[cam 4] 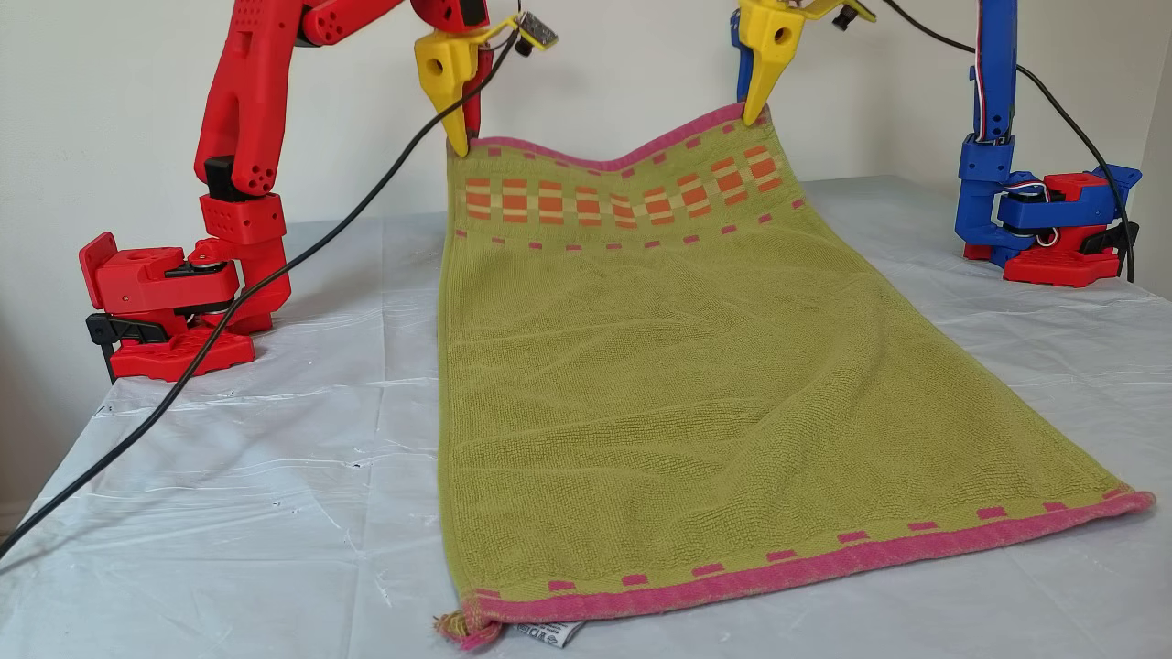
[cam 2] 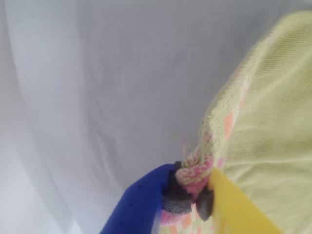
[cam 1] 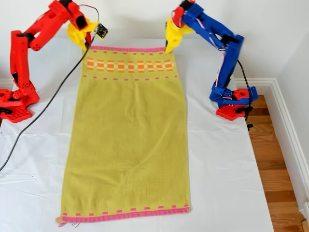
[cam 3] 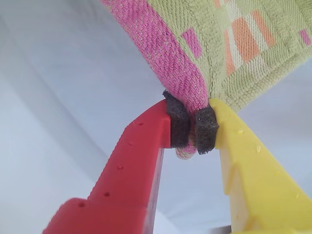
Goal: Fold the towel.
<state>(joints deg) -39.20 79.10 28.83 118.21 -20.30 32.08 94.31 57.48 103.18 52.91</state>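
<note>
1. My first gripper, on the blue arm at the exterior view's right, is clamped on one far corner of the towel; its pads pinch a bunch of pink hem.
2. My second gripper, on the red arm at the exterior view's left, is closed on the other far corner, its dark pads biting the pink hem with a little cloth poking out below them.
3. Both far corners hang raised off the white tablecloth, and the hem sags between them; the rest of the towel lies flat along the table, its near hem close to the table's front edge.
4. I judge the step in hand to be carrying the lifted end toward the near hem for a half fold. To do it well I should move both arms together at equal height, keep the far edge taut enough to lose that sag, and lay hem onto hem squarely.
5. The towel is yellow-green terry with pink hems, pink dashes and an orange-yellow block band by the raised end. A small label peeks from under one near corner.
</note>
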